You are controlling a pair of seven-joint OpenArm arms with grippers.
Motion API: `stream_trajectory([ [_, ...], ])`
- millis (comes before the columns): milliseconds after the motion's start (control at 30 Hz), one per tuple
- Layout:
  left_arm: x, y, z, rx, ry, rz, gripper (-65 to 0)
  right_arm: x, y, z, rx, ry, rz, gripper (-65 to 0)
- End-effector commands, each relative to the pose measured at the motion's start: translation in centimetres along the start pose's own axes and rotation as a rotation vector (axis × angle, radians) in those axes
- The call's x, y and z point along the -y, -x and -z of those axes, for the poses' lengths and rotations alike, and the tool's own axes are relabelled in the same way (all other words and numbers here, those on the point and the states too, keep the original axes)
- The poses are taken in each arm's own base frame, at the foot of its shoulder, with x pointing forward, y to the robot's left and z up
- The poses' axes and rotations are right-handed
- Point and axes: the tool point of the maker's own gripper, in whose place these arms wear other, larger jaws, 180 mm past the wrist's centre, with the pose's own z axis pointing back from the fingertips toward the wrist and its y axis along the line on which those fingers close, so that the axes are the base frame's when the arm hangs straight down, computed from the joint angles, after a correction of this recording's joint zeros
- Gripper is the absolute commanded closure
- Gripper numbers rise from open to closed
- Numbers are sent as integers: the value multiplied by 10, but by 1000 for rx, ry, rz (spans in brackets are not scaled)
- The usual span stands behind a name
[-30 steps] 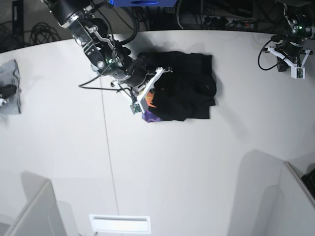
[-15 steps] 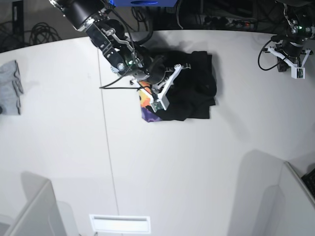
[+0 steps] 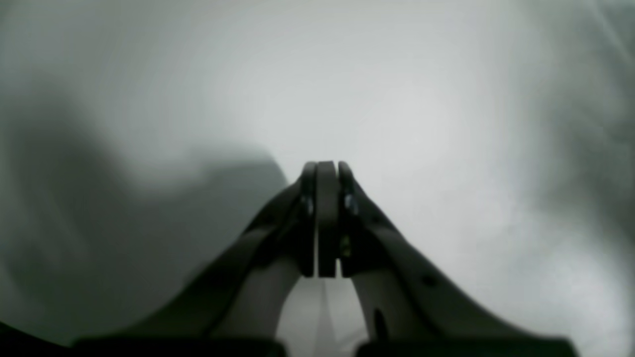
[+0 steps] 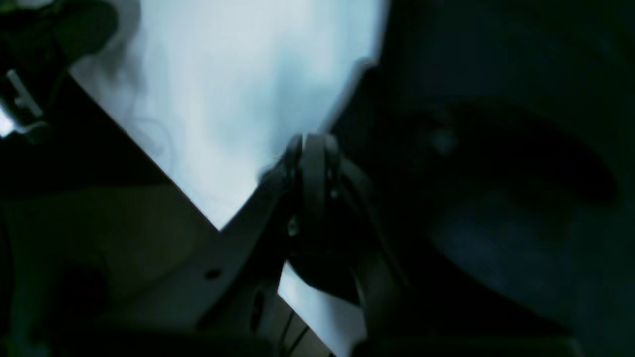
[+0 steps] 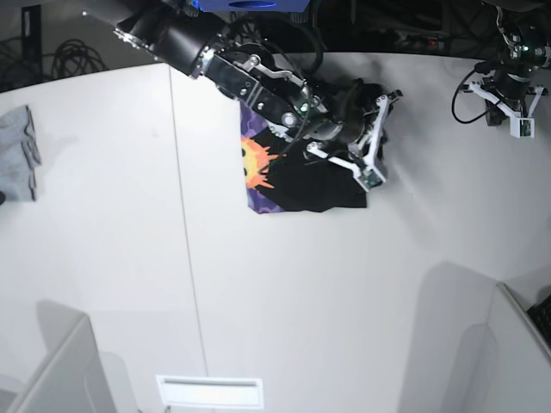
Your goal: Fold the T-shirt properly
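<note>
Right pincer [image 5: 376, 138] is clenched on a black fold of the T-shirt [image 5: 301, 176], arm stretched across it — likely carrying that flap over, with the sun print showing. Shirt lies on the worktop [image 5: 284, 301]. Left pincer [image 3: 321, 218] is closed, empty — parked well apart.

White table [image 5: 284, 292], T-shirt [image 5: 301, 185], seemingly grey cloth [image 5: 17, 151]

The right arm [image 5: 258, 73] covers the upper part of the T-shirt [image 5: 301, 185], hiding its top edge; the right wrist view is dark and blurred, so what the right gripper [image 4: 312, 144] pinches is unclear; the grey cloth [image 5: 17, 151] is cut by the frame's left edge
</note>
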Motion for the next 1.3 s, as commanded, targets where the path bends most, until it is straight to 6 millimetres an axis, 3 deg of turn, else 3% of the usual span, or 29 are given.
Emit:
stream_trajectory([
  [0,-5,-12,-4,36,-8,12,0,-20,-21,-3,51,-45,-62,0],
  [100,-5,-12,-4,36,-8,12,0,-38,-27,-5,55,-68,-183,0],
  [167,-9,-12,-5,40,-20,7,0,-37,-37,-12,90,-71,-176,0],
  [433,-27,-14,-13,54,-60,-4,0,23,-45,-50,128,14,31,0],
  [567,-25,-14,-13,53,-55,-4,0,41,-45,-49,111,50,61,0],
  [700,-23,-14,-12,54,-51,-2,0,62,-38,-31,51,102,70,0],
  [1033,-22,-14,-13,52,-49,2,0,50,-69,11,94,102,70,0],
  [1167,-22,-14,-13,52,-49,2,0,30,-85,15,171,84,-56,0],
  [1267,-21,-14,-13,53,-48,3,0,27,-96,8,214,74,-59,0],
])
